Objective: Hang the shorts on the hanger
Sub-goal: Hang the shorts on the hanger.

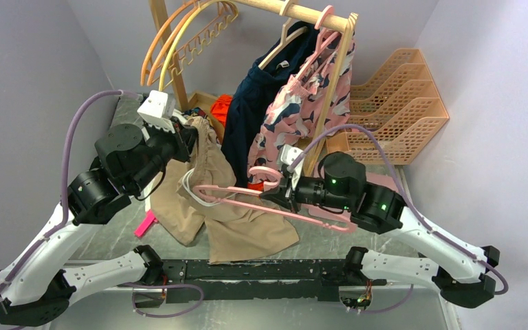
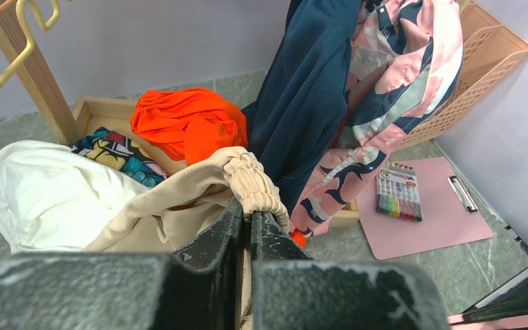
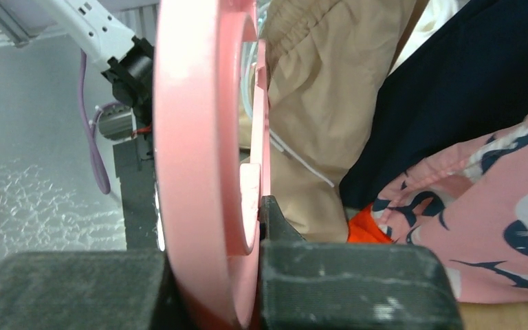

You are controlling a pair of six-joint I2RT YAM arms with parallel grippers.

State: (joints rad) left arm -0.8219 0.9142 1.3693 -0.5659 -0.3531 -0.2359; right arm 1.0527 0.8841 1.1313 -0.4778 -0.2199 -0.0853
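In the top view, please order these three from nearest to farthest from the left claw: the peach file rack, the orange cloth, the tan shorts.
1. The tan shorts: held in the shut left claw, hanging down in the middle.
2. The orange cloth: just beyond the claw, toward the back.
3. The peach file rack: far to the right.

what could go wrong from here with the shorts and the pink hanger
1. The left gripper pinches only a small fold of the shorts at the waistband; the fabric's weight might pull it free.
2. The white drawstring loops right beside the hanger held in the right gripper; it could snag on the hanger's end.
3. The navy garment hangs close behind and could get caught too.
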